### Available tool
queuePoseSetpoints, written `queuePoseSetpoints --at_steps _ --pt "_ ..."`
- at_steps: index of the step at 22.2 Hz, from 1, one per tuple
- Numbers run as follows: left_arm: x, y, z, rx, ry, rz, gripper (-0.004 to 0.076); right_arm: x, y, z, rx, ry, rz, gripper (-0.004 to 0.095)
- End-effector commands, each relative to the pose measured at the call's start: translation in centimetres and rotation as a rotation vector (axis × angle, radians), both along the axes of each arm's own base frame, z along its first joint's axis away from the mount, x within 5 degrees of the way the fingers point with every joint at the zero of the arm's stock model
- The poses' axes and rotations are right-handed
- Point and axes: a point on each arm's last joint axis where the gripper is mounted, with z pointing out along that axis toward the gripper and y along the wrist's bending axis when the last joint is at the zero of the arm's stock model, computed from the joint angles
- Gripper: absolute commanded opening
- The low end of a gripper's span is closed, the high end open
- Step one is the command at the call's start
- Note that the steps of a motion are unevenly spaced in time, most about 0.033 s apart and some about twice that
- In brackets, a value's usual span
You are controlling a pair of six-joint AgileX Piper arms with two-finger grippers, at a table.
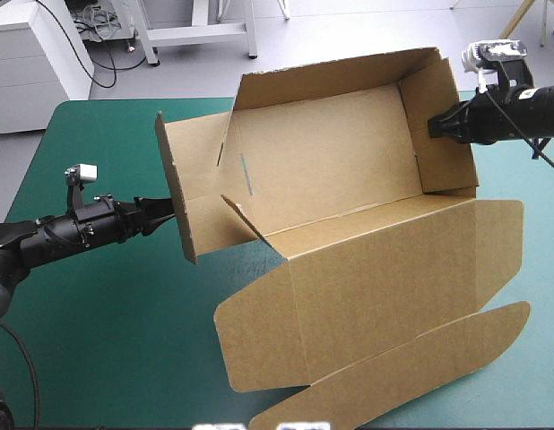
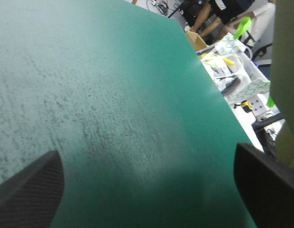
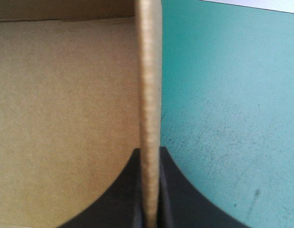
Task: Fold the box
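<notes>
Brown board of the box (image 1: 367,305) lays its flat lid toward the lower right of the high view on the teal-green cover (image 1: 107,340). Behind it the tray stands at the frame's centre, walls raised. At centre left the left gripper (image 1: 167,210) reaches the tray's left wall, its black fingers (image 2: 28,190) wide apart, clasping nothing. At upper right the right gripper (image 1: 436,127) pinches the right wall's edge, all but closed.

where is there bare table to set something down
Bare teal-green cover near-left, between the left gripper and the front flaps of the box; a smaller patch far-left, beyond that gripper. Centre and right are crowded by the box.
</notes>
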Motion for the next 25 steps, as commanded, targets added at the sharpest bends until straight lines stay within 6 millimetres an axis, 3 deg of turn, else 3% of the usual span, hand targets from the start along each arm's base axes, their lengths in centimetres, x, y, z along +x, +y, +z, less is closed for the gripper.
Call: queuePoseSetpoints --at_steps 1,4,8,17,25 --pt "-0.5 -0.6 2.5 -0.138 -0.088 -0.050 0.0719 -1.5 0.7 2.6 0.063 -0.109 0.002 -0.0019" --pt "-0.7 -0.9 3.2 -0.187 -0.114 -0.072 0.0699 -1.4 0.6 2.6 0.056 -0.108 0.000 -0.0019" --pt "-0.8 -2.8 4.6 -0.186 -0.156 -0.150 0.0688 -1.2 1.1 2.4 0.030 -0.107 -0.023 -0.0018" --pt "-1.1 -6.0 9.3 -0.212 -0.305 -0.288 0.0688 -0.6 7.0 2.9 -0.055 -0.229 -0.077 -0.0017" --pt "-1.2 -6.5 10.1 -0.251 -0.327 -0.303 0.0688 -0.5 7.4 3.1 -0.058 -0.257 -0.100 -0.0017"
